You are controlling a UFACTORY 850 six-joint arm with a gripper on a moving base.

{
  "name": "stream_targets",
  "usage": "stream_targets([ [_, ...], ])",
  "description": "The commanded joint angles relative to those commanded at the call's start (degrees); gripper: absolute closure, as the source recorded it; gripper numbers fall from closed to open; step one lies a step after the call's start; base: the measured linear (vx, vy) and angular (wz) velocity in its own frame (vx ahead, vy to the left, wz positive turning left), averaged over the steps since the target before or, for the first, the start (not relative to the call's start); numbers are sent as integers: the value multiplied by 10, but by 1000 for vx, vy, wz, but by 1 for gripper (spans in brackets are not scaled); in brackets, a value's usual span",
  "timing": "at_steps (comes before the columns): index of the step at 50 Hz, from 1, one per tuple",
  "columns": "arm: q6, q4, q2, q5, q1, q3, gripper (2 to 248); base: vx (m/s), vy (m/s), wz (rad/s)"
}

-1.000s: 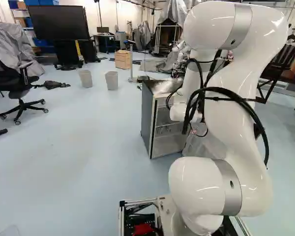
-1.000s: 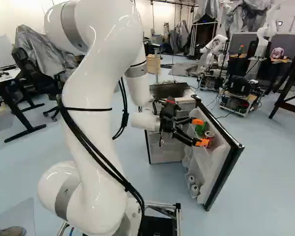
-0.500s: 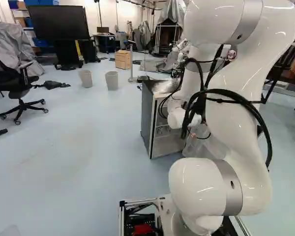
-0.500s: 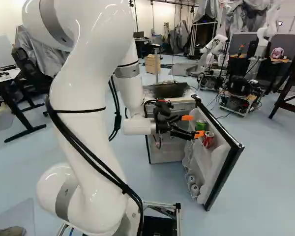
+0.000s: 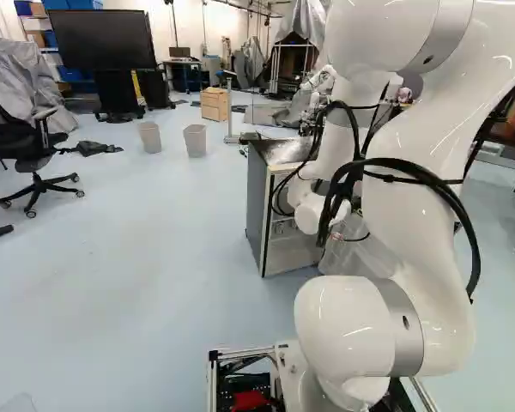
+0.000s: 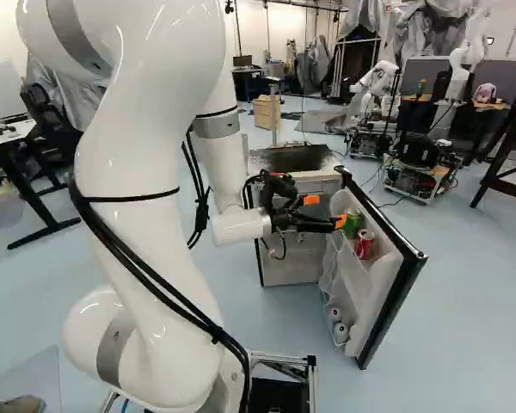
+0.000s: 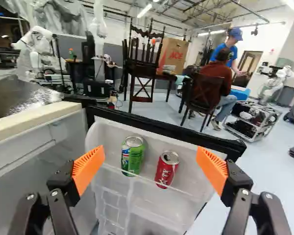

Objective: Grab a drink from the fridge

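Well, I have my black two-fingered gripper (image 6: 325,211) spread apart, facing the green metal can (image 7: 133,155) at eleven o'clock and red metal can (image 7: 167,169) at one, inside the white plastic door shelf (image 7: 152,200).

The place was a robotics lab or workshop. Another robot (image 6: 376,79) stood across the pale floor (image 5: 137,257), and a wheeled metal frame (image 7: 252,122) carried equipment. Exposed trusses (image 7: 206,12) crossed the ceiling, silvery sheeting (image 5: 26,77) draped bulky shapes, and an office chair (image 5: 34,154) stood near a large screen (image 5: 101,39).
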Motion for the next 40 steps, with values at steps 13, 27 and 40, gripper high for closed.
stream_targets([
  [13,0,-78,11,0,-4,15,3,0,0,0],
  [27,0,-163,16,0,-8,29,3,0,0,0],
  [40,0,-241,-4,0,-8,28,3,0,0,0],
])
